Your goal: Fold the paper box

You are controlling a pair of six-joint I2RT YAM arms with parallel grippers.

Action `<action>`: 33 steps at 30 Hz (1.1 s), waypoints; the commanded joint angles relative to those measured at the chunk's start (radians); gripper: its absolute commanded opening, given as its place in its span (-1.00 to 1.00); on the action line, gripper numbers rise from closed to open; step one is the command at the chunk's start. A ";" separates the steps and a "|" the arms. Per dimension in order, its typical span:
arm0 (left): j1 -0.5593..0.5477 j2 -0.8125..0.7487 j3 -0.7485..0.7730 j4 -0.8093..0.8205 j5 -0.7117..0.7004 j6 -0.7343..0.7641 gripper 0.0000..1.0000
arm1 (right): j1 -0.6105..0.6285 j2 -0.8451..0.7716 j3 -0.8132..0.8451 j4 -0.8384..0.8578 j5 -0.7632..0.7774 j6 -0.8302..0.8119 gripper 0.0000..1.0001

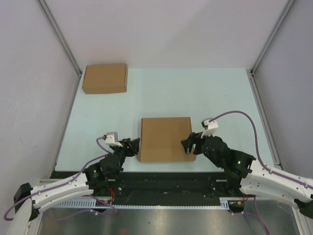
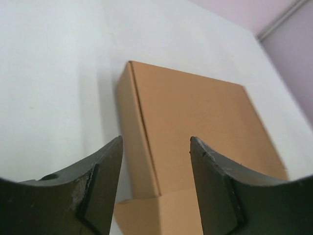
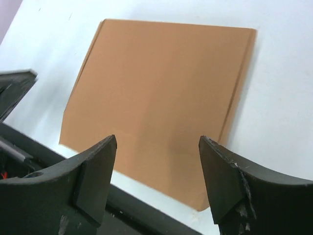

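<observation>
The paper box (image 1: 165, 138) lies flat and closed on the table near the front edge, a brown cardboard rectangle. My left gripper (image 1: 135, 145) is open at its left front corner, above the table. In the left wrist view the box (image 2: 195, 117) shows between the open fingers, my gripper (image 2: 155, 139) over its left side wall and a front flap. My right gripper (image 1: 188, 146) is open at the box's right front corner. In the right wrist view the box's lid (image 3: 161, 88) fills the gap of my open gripper (image 3: 157, 138). Neither gripper holds anything.
A second flat brown cardboard box (image 1: 105, 78) lies at the table's back left corner. The pale table (image 1: 161, 93) has grey walls left, right and behind. A black rail (image 3: 127, 205) runs along the front edge just under the paper box.
</observation>
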 commanded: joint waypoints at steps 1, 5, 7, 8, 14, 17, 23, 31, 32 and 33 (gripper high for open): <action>0.072 0.217 0.135 0.081 -0.051 0.176 0.24 | 0.217 0.024 0.039 -0.107 0.277 0.028 0.47; 0.227 0.646 0.469 -0.080 0.121 0.129 0.22 | 0.294 0.055 0.038 -0.119 0.327 0.120 0.46; 0.247 0.724 0.542 -0.163 0.134 0.127 0.17 | 0.298 0.055 0.033 -0.132 0.338 0.149 0.46; 0.247 0.747 0.551 -0.143 0.138 0.138 0.17 | 0.299 0.058 0.032 -0.139 0.360 0.178 0.46; 0.313 0.761 0.487 -0.023 0.241 0.088 0.24 | -0.032 0.100 0.018 -0.078 0.265 0.151 0.53; 0.324 0.770 0.457 -0.011 0.284 0.085 0.32 | -0.208 0.126 -0.043 0.017 0.028 0.139 0.56; 0.355 0.795 0.388 0.022 0.341 -0.006 0.34 | -0.370 0.224 -0.135 0.282 -0.208 0.165 0.54; 0.356 0.778 0.240 0.210 0.447 -0.109 0.33 | -0.441 0.464 -0.111 0.557 -0.365 0.171 0.52; 0.356 0.813 0.255 0.204 0.448 -0.106 0.34 | -0.445 0.528 -0.106 0.575 -0.391 0.176 0.50; 0.359 0.834 0.265 0.204 0.453 -0.104 0.33 | -0.452 0.561 -0.100 0.618 -0.403 0.176 0.48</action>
